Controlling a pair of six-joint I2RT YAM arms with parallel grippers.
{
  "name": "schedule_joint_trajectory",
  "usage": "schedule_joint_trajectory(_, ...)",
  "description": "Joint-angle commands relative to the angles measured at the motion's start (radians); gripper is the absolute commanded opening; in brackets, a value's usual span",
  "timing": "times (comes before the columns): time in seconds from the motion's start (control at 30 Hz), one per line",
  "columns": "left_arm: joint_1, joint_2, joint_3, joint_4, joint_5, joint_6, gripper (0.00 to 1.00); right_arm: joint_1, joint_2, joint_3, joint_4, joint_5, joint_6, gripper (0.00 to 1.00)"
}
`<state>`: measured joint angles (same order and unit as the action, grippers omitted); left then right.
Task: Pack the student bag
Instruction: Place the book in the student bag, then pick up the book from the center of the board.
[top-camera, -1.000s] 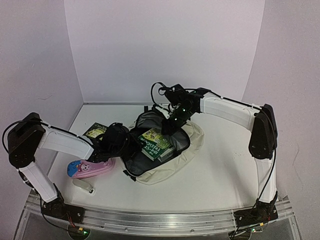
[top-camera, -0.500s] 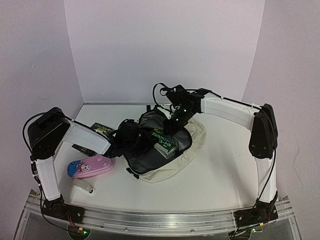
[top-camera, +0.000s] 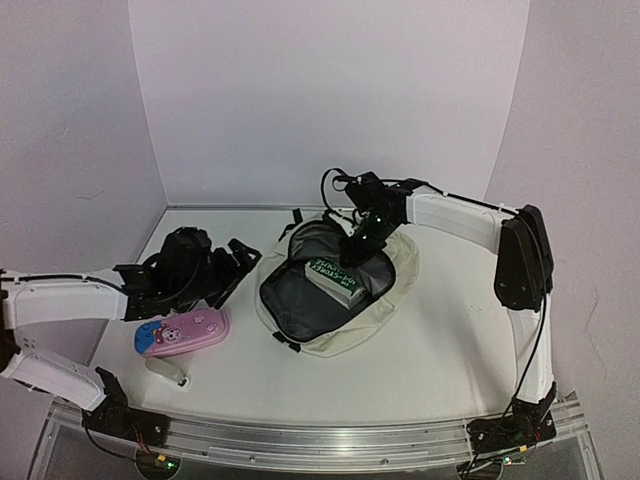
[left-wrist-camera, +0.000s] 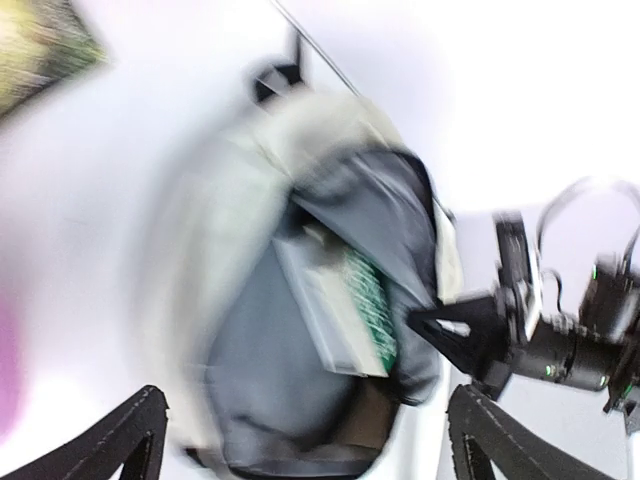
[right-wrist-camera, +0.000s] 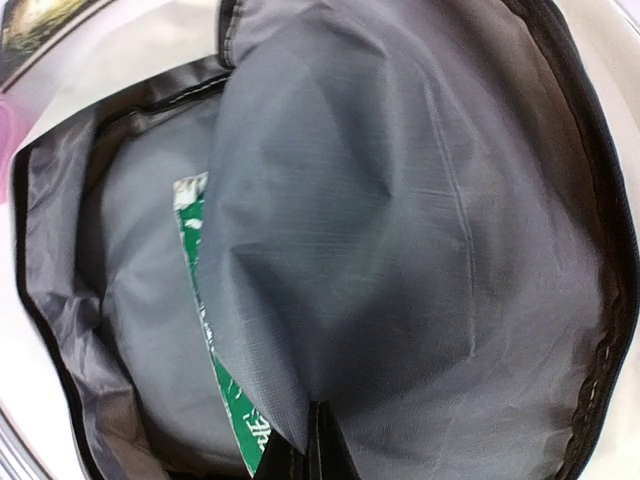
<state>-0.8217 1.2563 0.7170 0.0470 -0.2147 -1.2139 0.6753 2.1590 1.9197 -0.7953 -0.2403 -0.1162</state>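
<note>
The cream student bag (top-camera: 396, 285) lies mid-table, its grey-lined mouth held wide. A green book (top-camera: 334, 278) rests inside it, also visible in the left wrist view as a blurred green book (left-wrist-camera: 352, 312) and in the right wrist view as a green book edge (right-wrist-camera: 199, 300). My right gripper (top-camera: 358, 246) is shut on the bag's upper flap, pinching the grey lining (right-wrist-camera: 400, 220) between its closed tips (right-wrist-camera: 320, 455). My left gripper (top-camera: 243, 265) stands open and empty just left of the bag, facing the bag's mouth (left-wrist-camera: 280, 380).
A pink cartoon pencil case (top-camera: 183, 332) lies below my left arm, with a small white object (top-camera: 167, 372) nearer the front edge. A yellow-green item (left-wrist-camera: 40, 40) shows at the left wrist view's top corner. White walls enclose the table.
My left gripper opened, let go of the green book inside the bag and drew back to the left. The right gripper kept its grip on the flap, and the bag's mouth widened.
</note>
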Motion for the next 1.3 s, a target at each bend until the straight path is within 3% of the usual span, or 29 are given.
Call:
schedule_joint_trajectory(0.0, 0.115, -0.159, -0.086, -0.224, -0.122, -0.047, 1.00, -0.049, -0.005, -0.029, 0.006, 0.075, -0.011, 0.00)
schedule_joint_trajectory(0.17, 0.273, -0.286, -0.142, -0.310, -0.094, -0.032, 1.00, -0.075, -0.023, -0.046, 0.006, 0.080, -0.008, 0.00)
schedule_joint_trajectory(0.3, 0.393, -0.293, -0.145, -0.327, -0.048, 0.027, 1.00, -0.111, -0.021, -0.048, 0.007, 0.068, 0.006, 0.00)
schedule_joint_trajectory(0.47, 0.538, -0.203, -0.117, -0.276, 0.060, 0.130, 1.00, -0.130, -0.015, -0.060, 0.006, 0.050, 0.014, 0.00)
schedule_joint_trajectory(0.63, 0.744, -0.025, -0.070, -0.172, 0.263, 0.236, 1.00, -0.153, -0.024, -0.076, 0.006, 0.032, 0.025, 0.00)
schedule_joint_trajectory(1.27, 0.860, 0.422, 0.269, -0.113, 0.456, 0.441, 1.00, -0.307, -0.249, -0.429, 0.021, 0.012, 0.076, 0.00)
